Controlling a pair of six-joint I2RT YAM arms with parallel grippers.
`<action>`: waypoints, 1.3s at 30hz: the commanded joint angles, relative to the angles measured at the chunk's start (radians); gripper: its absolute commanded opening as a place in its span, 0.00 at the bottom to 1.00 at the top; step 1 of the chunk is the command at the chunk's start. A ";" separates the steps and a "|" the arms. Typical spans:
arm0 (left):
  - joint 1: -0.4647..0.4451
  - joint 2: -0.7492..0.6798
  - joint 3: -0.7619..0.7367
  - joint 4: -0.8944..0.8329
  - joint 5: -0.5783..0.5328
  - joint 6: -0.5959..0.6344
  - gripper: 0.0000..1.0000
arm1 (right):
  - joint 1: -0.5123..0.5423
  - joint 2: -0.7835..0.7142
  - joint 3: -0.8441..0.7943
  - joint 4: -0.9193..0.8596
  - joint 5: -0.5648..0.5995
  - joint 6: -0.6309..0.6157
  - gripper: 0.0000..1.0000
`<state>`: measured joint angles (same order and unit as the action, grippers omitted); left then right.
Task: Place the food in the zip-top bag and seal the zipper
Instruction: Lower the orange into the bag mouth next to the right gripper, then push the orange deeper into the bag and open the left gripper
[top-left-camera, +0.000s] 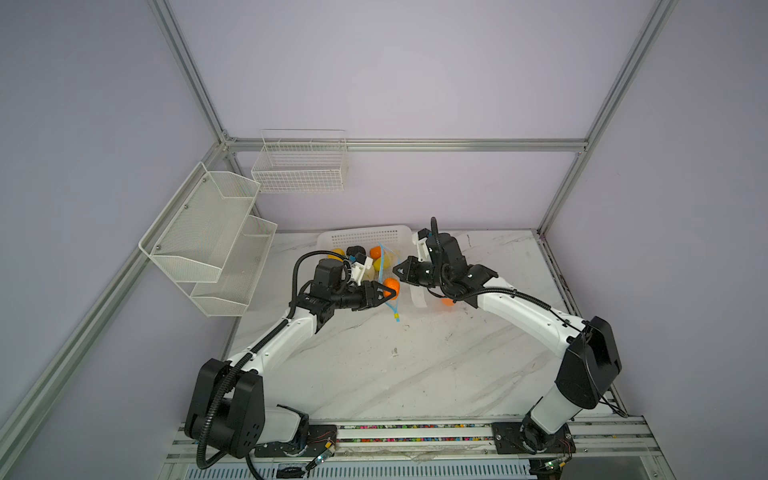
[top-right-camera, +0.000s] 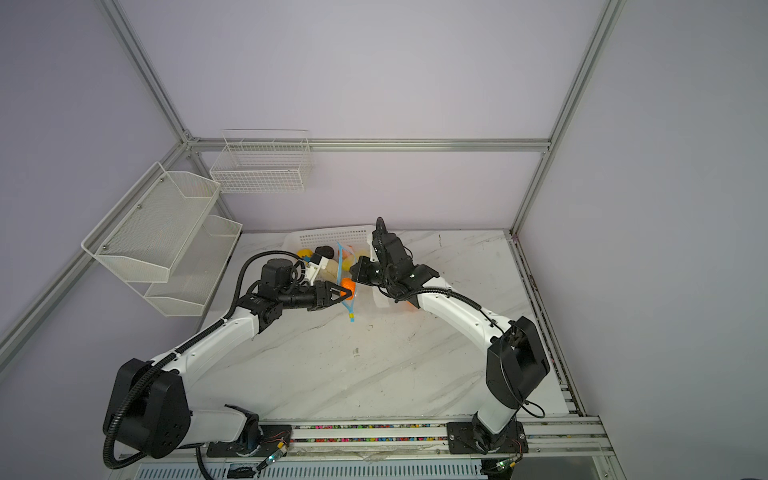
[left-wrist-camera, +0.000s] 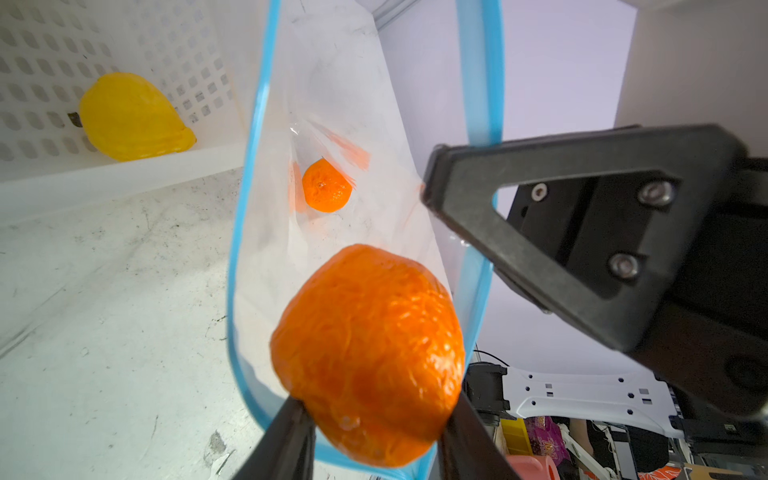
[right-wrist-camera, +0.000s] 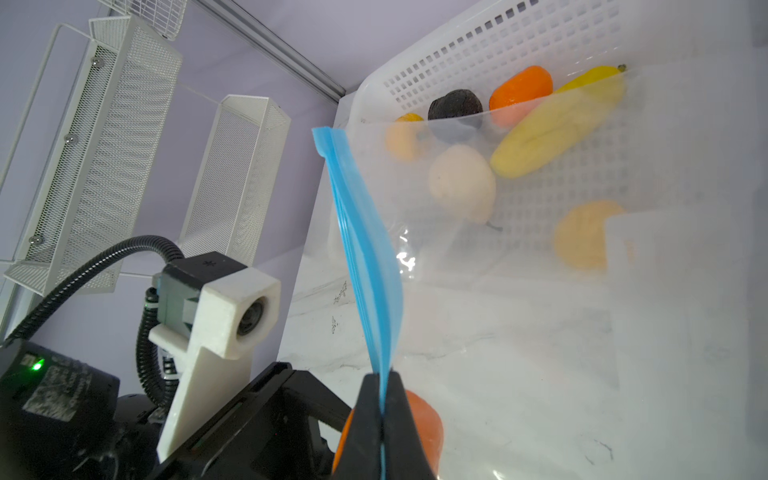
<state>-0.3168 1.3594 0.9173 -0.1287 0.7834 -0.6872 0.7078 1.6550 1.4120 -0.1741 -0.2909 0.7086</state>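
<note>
Orange toy fruit (left-wrist-camera: 368, 353) gripped in the left gripper's (left-wrist-camera: 374, 415) jaws at the open mouth of the zip-top bag (right-wrist-camera: 540, 332), mid-table just near of the white basket (right-wrist-camera: 478, 54); right gripper (right-wrist-camera: 380, 399) pinched tight on the blue zipper strip (right-wrist-camera: 365, 249). Early going, I judge: one orange fruit (left-wrist-camera: 326, 185) inside, the dark fruit (right-wrist-camera: 455, 104), long yellow piece (right-wrist-camera: 557, 124) and cream pear (right-wrist-camera: 461, 183) among those left in the basket, zipper unsealed. Bag film blurs the basket, so no sure count; right arm (top-left-camera: 511, 303) hides the bag's right end.
</note>
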 joint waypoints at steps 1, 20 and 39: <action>-0.008 -0.001 -0.003 -0.026 -0.018 0.028 0.35 | 0.004 -0.018 0.017 0.034 -0.007 0.020 0.00; -0.067 0.038 0.101 -0.136 -0.074 0.053 0.39 | 0.005 -0.018 0.000 0.040 -0.011 0.019 0.00; -0.087 0.045 0.124 -0.144 -0.082 0.052 0.67 | 0.005 -0.021 -0.022 0.053 -0.022 0.022 0.00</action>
<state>-0.3962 1.4075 0.9508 -0.2722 0.7010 -0.6575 0.7078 1.6550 1.4090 -0.1669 -0.3084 0.7151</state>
